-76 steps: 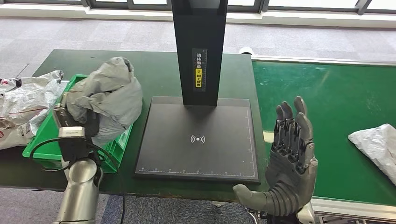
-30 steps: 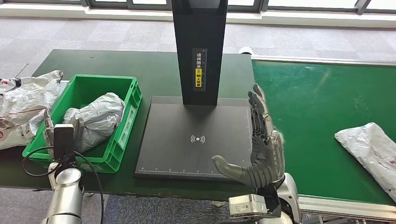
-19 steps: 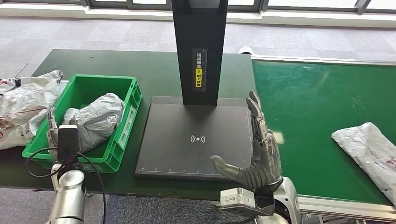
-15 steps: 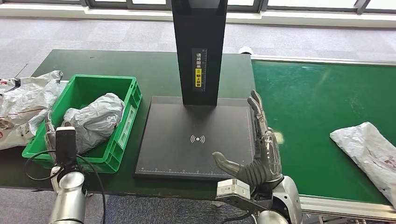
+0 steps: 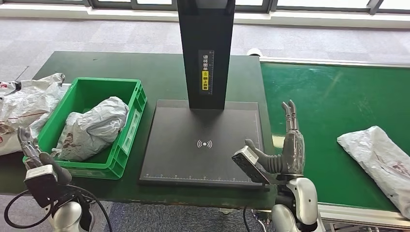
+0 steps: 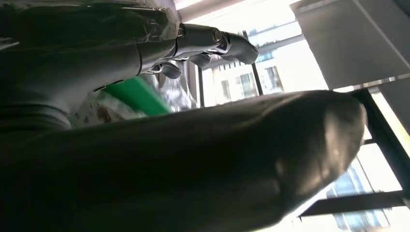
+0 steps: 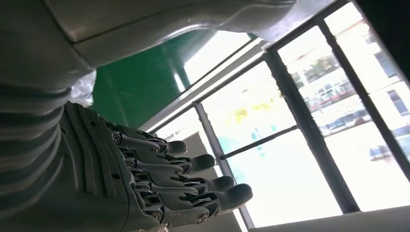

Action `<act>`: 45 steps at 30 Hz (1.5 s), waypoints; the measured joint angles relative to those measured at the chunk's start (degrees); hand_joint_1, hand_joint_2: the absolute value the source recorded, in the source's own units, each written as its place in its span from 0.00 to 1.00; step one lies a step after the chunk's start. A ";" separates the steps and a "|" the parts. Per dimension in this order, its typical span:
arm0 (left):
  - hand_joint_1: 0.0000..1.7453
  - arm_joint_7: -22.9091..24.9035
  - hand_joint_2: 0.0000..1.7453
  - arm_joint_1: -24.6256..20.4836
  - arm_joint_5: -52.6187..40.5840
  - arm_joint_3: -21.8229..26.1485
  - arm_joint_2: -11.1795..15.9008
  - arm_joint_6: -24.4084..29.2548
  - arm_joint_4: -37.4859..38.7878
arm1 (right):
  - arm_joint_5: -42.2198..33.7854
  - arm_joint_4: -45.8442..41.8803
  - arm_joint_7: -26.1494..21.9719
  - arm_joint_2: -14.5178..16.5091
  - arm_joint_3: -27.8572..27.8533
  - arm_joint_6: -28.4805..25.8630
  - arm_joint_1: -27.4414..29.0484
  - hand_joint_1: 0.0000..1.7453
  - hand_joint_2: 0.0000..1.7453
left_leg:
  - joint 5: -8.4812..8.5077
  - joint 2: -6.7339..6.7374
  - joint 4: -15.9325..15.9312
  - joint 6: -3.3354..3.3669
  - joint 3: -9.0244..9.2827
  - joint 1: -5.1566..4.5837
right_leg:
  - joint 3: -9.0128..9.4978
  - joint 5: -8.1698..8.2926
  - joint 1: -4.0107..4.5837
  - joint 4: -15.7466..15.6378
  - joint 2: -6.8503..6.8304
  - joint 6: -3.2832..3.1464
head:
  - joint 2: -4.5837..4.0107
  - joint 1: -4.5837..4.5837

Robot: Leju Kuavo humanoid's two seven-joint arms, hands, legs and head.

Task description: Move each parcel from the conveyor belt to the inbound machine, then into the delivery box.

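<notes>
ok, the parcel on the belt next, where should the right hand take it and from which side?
Probably the far-left end of the parcel, the end closest to the right hand. The bag lies flat and crumpled on the belt, slanting toward the near right, so come from above and the left and close on a raised fold. The hand is open now, palm toward the scanner plate.

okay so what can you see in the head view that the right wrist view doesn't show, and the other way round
Head view alone: the green bin holding a grey parcel, the black scanner pad, the left hand, and crumpled bags beside the bin.

Right wrist view alone: tall windows with daylight outside.

Both: the right hand, open and empty with fingers extended, the green belt, and a white parcel lying on it.
</notes>
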 joint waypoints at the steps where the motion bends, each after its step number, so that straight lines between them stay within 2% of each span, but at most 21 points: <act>1: 0.00 -0.84 0.00 1.04 1.69 -0.87 -0.30 -2.48 -1.40 | 0.80 0.91 0.82 0.08 -1.31 0.03 -0.17 0.00 1.00 | 0.00 -0.04 0.00 0.01 -0.01 0.00 | 0.02 -0.01 0.00 0.00 -0.06 0.01 | 0.00 0.00; 3: 0.00 -2.33 0.00 2.77 3.22 -2.46 -0.93 -5.00 -3.76 | 2.08 2.43 1.75 0.24 -3.78 -0.16 -0.33 0.00 1.00 | -0.01 -0.07 0.00 0.02 -0.03 0.00 | 0.04 -0.01 0.00 0.00 -0.13 0.01 | 0.00 0.00; 9: 0.00 -3.36 0.00 4.82 3.99 -5.02 -2.17 -5.66 -7.62 | 3.04 4.78 2.10 0.76 -7.24 -0.48 -0.47 0.00 1.00 | -0.01 -0.05 0.00 0.02 -0.01 -0.01 | 0.01 -0.01 0.00 0.00 -0.10 0.01 | 0.00 0.00; 12: 0.00 -4.13 0.00 5.05 5.00 -5.73 -2.68 -6.89 -8.26 | 4.69 6.29 4.14 1.06 -8.94 -0.52 -1.01 0.00 1.00 | -0.01 -0.05 0.00 0.02 -0.01 -0.01 | 0.01 -0.01 0.01 0.00 -0.11 0.01 | 0.00 0.00; 15: 0.00 -5.20 0.00 5.12 6.56 -7.12 -3.80 -7.07 -8.24 | 8.10 11.78 6.24 0.99 -13.38 -1.97 -3.56 0.00 1.00 | 0.00 -0.06 0.00 0.03 -0.01 0.00 | 0.04 0.00 -0.01 0.00 -0.12 0.02 | 0.00 0.00; 19: 0.00 -6.65 0.00 5.33 9.38 -7.94 -4.87 -7.08 -7.80 | 12.51 22.39 8.67 -0.25 -21.55 -7.01 -7.94 0.00 1.00 | 0.04 -0.09 0.06 0.11 0.00 -0.09 | 0.06 0.06 -0.12 -0.01 -0.13 0.09 | 0.00 0.00; 25: 0.00 -6.99 0.00 5.50 10.83 -7.92 -5.96 -8.62 -6.94 | 12.25 34.41 8.25 -4.54 -34.93 -9.46 -11.21 0.00 1.00 | 0.01 -0.33 0.08 0.26 -0.06 -0.18 | 0.10 0.03 -0.19 -0.02 -0.32 0.17 | 0.00 0.01; 28: 0.00 -7.07 0.00 5.35 10.85 -7.92 -6.34 -8.85 -6.58 | 13.05 37.82 7.97 -6.13 -39.55 -9.77 -11.91 0.00 1.00 | -0.03 -0.30 0.08 0.29 -0.06 -0.20 | 0.07 0.02 -0.20 -0.02 -0.30 0.19 | 0.00 0.01; 31: 0.00 -7.07 0.00 4.74 10.98 -7.92 -6.71 -9.28 -6.01 | 16.01 40.68 10.71 -7.73 -42.76 -9.66 -13.12 0.00 1.00 | -0.03 -0.28 0.08 0.30 -0.07 -0.23 | 0.04 0.01 -0.21 -0.02 -0.30 0.20 | 0.00 0.00; 35: 0.00 -7.07 0.00 3.21 11.43 -7.92 -6.90 -9.36 -4.31 | 20.11 47.67 15.37 -12.94 -45.18 -7.80 -17.09 0.00 1.00 | 0.00 -0.29 0.08 0.34 -0.07 -0.28 | 0.07 0.03 -0.29 -0.02 -0.30 0.27 | 0.00 0.01; 38: 0.00 -7.07 0.00 2.25 11.61 -7.92 -6.90 -9.37 -2.99 | 20.75 52.43 16.61 -16.64 -45.33 -7.08 -19.63 0.00 1.00 | 0.02 -0.27 0.08 0.38 -0.06 -0.32 | 0.08 0.08 -0.34 -0.02 -0.28 0.34 | 0.00 0.01; 42: 0.00 -7.07 0.00 1.66 11.64 -7.92 -6.89 -9.37 -1.94 | 20.79 55.92 17.00 -18.95 -45.35 -6.69 -20.96 0.00 1.00 | 0.02 -0.26 0.08 0.38 -0.05 -0.33 | 0.06 0.10 -0.35 -0.02 -0.27 0.37 | 0.00 0.01; 45: 0.00 -7.07 0.00 0.67 11.81 -7.92 -6.75 -9.37 -0.38 | 20.80 58.95 18.77 -20.44 -45.14 -2.61 -21.50 0.00 1.00 | 0.03 -0.36 0.08 0.40 -0.07 -0.33 | 0.09 0.08 -0.35 -0.03 -0.36 0.40 | 0.00 0.00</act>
